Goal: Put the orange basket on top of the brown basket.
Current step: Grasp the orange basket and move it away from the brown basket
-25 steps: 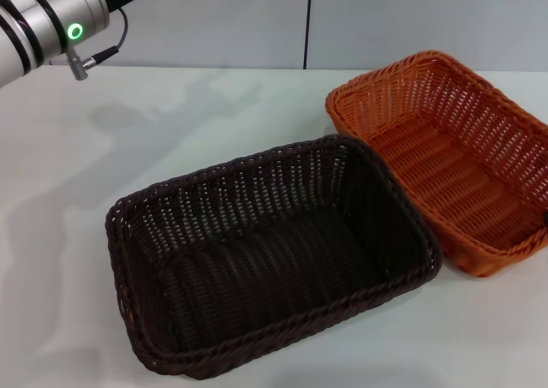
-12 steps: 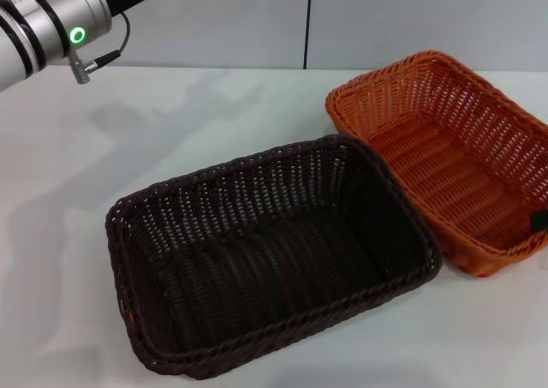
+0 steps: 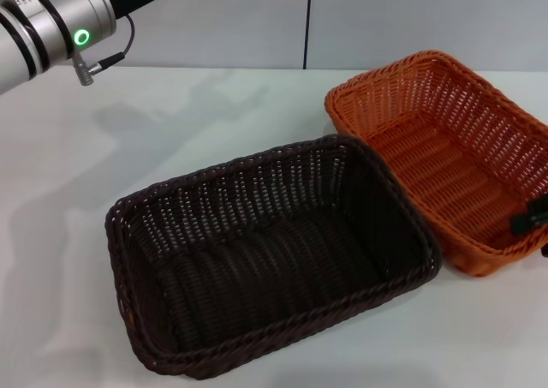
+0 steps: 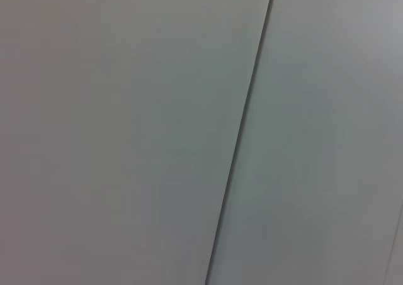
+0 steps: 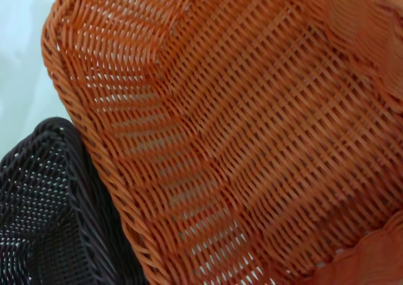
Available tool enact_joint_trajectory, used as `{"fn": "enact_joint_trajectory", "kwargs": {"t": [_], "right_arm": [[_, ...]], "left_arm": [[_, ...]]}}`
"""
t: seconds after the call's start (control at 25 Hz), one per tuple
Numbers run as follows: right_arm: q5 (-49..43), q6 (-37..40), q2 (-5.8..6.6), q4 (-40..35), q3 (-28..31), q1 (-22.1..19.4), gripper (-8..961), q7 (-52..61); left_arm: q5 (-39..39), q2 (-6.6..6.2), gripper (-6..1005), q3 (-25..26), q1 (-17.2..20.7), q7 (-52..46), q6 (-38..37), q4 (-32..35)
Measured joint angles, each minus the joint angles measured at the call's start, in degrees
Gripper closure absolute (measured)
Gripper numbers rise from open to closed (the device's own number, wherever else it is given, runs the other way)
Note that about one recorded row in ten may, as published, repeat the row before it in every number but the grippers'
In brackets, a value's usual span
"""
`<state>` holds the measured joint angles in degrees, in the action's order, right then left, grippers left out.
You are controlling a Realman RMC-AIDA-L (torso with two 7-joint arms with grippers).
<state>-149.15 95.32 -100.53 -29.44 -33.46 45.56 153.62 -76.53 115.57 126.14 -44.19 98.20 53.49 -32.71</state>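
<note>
On the desk's (image 3: 77,225) right side, head view, the orange basket (image 3: 445,148) touches the brown basket (image 3: 274,251); the right gripper (image 3: 533,223) shows at its near rim, its state impossible to tell. The left arm (image 3: 51,24) is raised far-left, gripper unseen. Right wrist view: the orange basket (image 5: 252,128) looks light and stiff; the braided rim seems graspable.

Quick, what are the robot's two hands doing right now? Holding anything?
Left gripper: out of sight; only its arm shows, raised at the far left.
Right gripper: just a dark tip at the orange basket near its right corner; grip cannot be told.
</note>
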Motion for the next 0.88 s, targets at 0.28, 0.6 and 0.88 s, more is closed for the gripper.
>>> {"fn": "enact_joint_trajectory", "kwargs": {"t": [0.28,0.6,0.88], "right_arm": [[-0.16,-0.13,-0.72,-1.37,-0.01,-1.12,409,-1.44],[-0.29,-0.27,-1.31,-4.84,-0.05,-2.71,453,-2.07],[-0.29,-1.88,-1.5,-5.94,0.0,-4.17,507,-2.54]], "left_arm": [[0.42,0.13,170,-0.02,0.4,-0.03,0.03,-0.03],[0.41,0.26,170,0.08,0.06,-0.03,-0.08,-0.1],[0.07,0.23,170,-0.04,-0.5,-0.03,-0.4,-0.04]]}}
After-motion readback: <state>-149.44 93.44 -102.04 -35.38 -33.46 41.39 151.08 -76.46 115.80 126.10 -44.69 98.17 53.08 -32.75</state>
